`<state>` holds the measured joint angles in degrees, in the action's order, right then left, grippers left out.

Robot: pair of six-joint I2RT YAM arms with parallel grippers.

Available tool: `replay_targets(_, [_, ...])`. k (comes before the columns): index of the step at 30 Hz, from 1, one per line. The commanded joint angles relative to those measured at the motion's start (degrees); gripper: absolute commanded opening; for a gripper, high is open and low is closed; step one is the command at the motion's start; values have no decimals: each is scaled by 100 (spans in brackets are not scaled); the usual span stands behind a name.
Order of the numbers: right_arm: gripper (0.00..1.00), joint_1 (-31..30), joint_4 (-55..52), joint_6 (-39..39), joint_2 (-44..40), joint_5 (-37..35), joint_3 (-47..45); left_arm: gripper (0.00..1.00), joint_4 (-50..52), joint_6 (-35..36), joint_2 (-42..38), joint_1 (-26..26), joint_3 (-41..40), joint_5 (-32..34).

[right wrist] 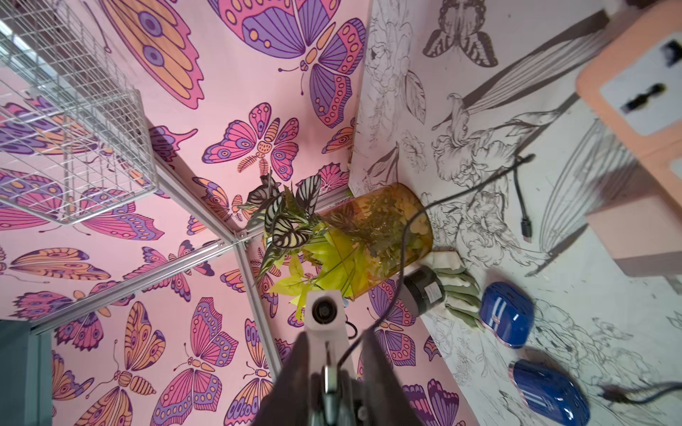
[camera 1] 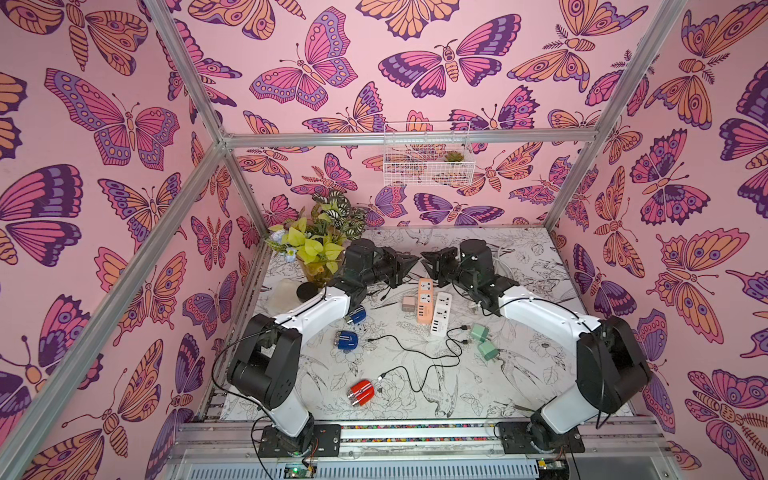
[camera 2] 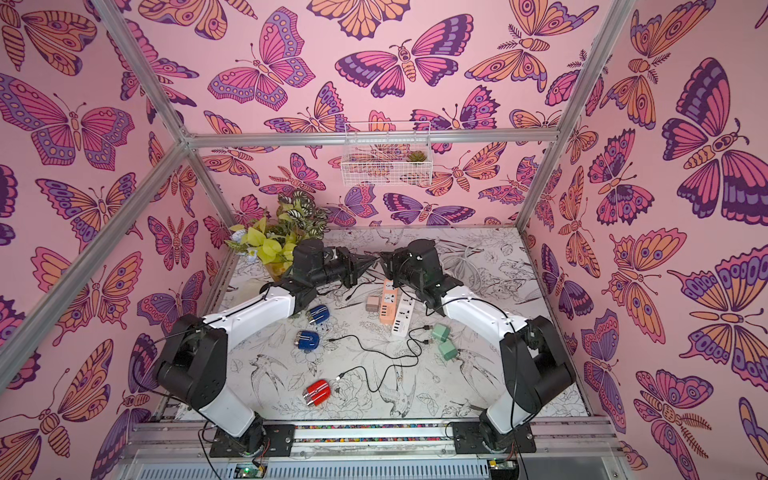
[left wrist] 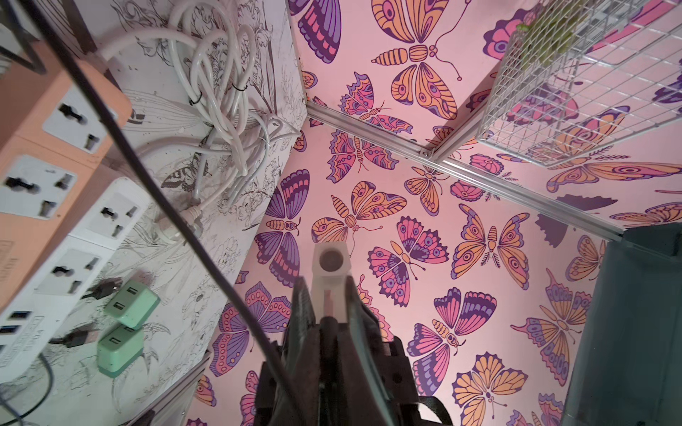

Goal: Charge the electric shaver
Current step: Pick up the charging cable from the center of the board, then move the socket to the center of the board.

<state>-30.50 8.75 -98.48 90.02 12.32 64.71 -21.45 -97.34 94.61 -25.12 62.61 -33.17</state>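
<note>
As both hover above the floral-print bench (camera 1: 478,374), we note left end effector (left wrist: 324,291) clenched, right end effector (right wrist: 336,339) released.

Potted plant (camera 1: 322,241) in far corner; wire basket (camera 1: 419,174) w/ succulent (camera 1: 453,156) on back wall.

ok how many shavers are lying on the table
3. One blue shaver sits beside the left arm, a second blue shaver just in front of it, and the red shaver near the table's front edge. Others may be hidden.
</note>
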Motion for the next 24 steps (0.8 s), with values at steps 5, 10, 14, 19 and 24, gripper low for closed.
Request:
replay_targets(5, [47,205,-3347,2788,-38,276,1500,0,516,1596,-579,576,-555,-1498])
replay_targets(10, [48,-86,-4572,3705,1024,271,2455,0,1292,2519,-1070,899,-979,-1965])
replay_targets(14, [48,-477,-5313,4283,1887,-41,3334,0,1854,2839,-1568,1139,-1337,-1889])
replay_targets(19, [48,-721,-5971,4535,2886,-293,4195,0,2954,3232,-2555,1317,-1458,-1296])
replay_targets(24, [47,-756,-6046,4286,3297,-364,4324,0,3742,3397,-3187,1363,-1374,-689])
